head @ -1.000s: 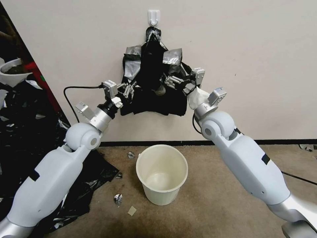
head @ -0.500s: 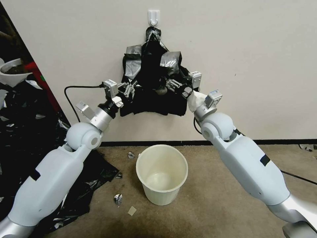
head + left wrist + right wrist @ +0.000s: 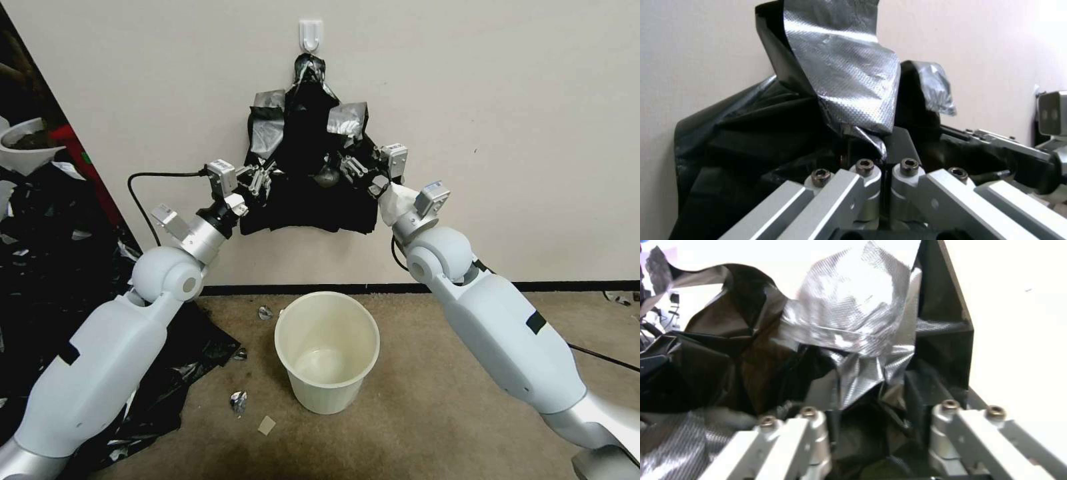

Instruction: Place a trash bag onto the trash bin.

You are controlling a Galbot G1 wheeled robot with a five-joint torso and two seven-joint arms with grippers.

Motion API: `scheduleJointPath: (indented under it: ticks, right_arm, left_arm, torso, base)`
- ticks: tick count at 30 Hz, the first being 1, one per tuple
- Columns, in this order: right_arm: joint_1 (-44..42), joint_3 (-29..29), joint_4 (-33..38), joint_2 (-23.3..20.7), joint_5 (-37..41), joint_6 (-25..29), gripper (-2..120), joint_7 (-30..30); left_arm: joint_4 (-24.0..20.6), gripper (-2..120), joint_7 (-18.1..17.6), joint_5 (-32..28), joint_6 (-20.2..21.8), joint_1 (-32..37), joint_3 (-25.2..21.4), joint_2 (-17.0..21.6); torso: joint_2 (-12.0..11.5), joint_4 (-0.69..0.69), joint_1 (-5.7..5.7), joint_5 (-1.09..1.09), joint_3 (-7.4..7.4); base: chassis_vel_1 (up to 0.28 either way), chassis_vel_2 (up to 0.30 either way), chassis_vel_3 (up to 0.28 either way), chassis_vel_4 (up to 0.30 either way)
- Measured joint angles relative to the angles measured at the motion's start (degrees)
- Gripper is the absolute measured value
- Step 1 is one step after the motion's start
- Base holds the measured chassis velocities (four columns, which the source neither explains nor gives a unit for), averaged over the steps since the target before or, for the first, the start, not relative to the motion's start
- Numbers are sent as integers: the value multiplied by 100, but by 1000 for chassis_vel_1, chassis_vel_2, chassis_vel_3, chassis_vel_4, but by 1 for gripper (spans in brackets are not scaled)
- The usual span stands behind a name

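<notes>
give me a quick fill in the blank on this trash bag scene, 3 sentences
1. The trash bag hangs from a white ____ on the wall.
2. The trash bin stands on the carpet, upright and ____ inside.
3. The left pincer is ____ on a silvery fold of the bag, while the right pincer is open around another fold.

Missing words: hook; empty; shut

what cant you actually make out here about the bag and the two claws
- Head view: which layer is the trash bag is unclear; the folds hang on the hook as one black bundle.
- Left wrist view: the left claw is pinched on a silvery fold; its tips are buried in film.
- Right wrist view: the right claw stands apart; film covers the tips, so contact is unclear.
- The trash bin's far outer side is hidden by its own wall.
</notes>
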Motion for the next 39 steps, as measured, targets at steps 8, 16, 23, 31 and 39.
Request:
scheduleJointPath:
  ticks: [8,16,23,31,39]
  right_arm:
    - [-527,187,487,-224,139,-123,2,130]
    - [-1518,487,1749,-701,740,-342,0,573]
    - [-2697,932,2983,-881,1080,-537,0,1180]
    - [-3898,1265,3815,-802,973,-547,0,1261]
    - [-4455,1438,4304,-675,777,-548,0,1238]
  left_arm:
    - [-41,0,-14,-7,3,37,-73,12]
    - [-314,0,-54,24,45,323,-369,46]
    - [-981,0,-253,223,128,1264,-884,70]
    - [-1906,0,-629,363,399,2263,-1211,31]
    - [-2518,0,-937,177,835,2413,-1272,124]
  torso:
    - [0,0,0,1,0]
    - [0,-1,0,0,0]
    - [1,0,0,1,-2]
    - [1,1,0,0,-2]
    - [1,0,0,0,-1]
  base:
    - [0,0,0,0]
    - [0,0,0,0]
    - [0,0,0,0]
    - [0,0,0,0]
    - [0,0,0,0]
